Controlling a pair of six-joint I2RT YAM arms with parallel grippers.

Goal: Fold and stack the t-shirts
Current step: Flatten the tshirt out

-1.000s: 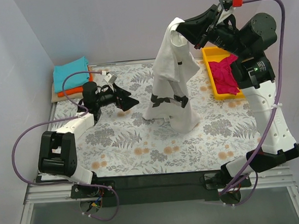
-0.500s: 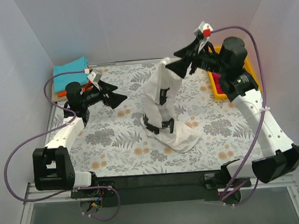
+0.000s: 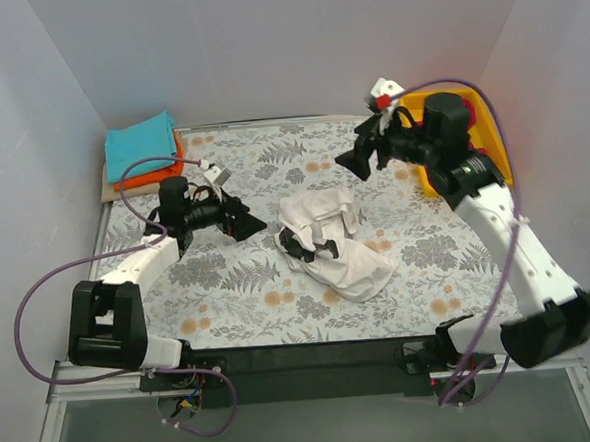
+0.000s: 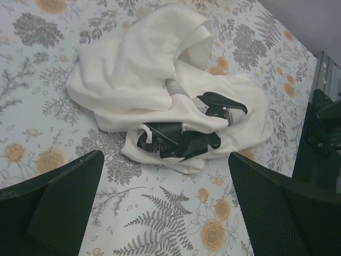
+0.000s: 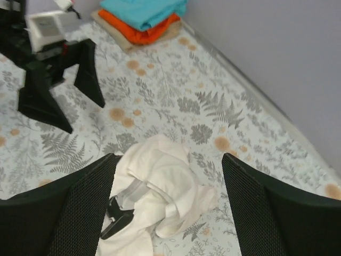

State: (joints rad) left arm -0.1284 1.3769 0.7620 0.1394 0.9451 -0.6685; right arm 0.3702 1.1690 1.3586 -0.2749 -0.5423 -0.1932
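Your cream-white t-shirt (image 3: 329, 247) lies in a crumpled heap near the middle of the tabletop (image 3: 229, 295), dark print showing among the folds, and it touches neither tool. Both tools are released. The right tool (image 3: 357, 159) hangs above the cloth toward the far edge, fingers spread wide with nothing between them. Its wrist view looks down on the heap framed by the two fingers. The left tool (image 3: 249, 218) is likewise spread and empty, low over the tabletop just to the left of the heap and pointed at it, so the shirt sits straight ahead of its opening.

I judge the tee is in the open middle because there you have room to spread it flat, with one tool on each side to take a hem or a shoulder. The teal t-shirt (image 3: 140, 143) and the orange t-shirt (image 3: 154, 174) sit folded and stacked at the far left corner, well apart from the work. That is likely where this one belongs once folded.
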